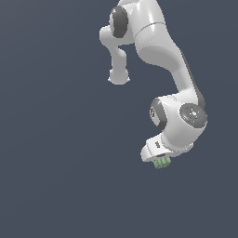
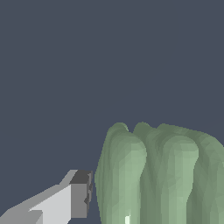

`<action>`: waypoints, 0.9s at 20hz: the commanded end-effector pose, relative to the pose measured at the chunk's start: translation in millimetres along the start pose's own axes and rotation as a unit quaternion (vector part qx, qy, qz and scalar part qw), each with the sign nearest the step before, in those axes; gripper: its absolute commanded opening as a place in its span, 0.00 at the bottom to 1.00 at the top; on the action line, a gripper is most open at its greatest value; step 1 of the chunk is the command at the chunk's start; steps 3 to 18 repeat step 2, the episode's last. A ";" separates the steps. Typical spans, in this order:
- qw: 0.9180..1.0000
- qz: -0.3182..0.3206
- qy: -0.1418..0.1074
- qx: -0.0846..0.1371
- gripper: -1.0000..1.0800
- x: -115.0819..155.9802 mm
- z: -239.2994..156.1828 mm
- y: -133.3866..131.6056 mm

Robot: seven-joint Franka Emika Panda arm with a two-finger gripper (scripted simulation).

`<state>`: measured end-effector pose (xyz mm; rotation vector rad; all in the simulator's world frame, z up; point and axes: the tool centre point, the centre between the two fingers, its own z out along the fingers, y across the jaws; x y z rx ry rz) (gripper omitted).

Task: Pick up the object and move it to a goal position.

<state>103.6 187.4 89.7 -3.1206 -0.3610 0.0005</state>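
The object (image 1: 162, 163) is a small pale green ribbed lump sitting right under the white hand of my gripper (image 1: 160, 161) in the exterior view. In the wrist view the object (image 2: 162, 175) fills the lower part of the picture, its upright ridges joined side by side. One finger (image 2: 81, 199), with its dark pad, lies against the object's side. The other finger is hidden behind the object. The jaws stand wide apart, with the object between them.
The white arm (image 1: 158, 46) reaches down from the top of the exterior view. Around it there is only a uniform dark blue-grey background with no edges or other objects showing.
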 end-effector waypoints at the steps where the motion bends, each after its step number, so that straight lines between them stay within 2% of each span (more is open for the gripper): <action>1: 1.000 0.001 0.000 0.000 0.00 1.6 -0.7 -2.1; 18: 1.000 0.001 0.000 0.000 0.00 1.7 -0.7 -2.3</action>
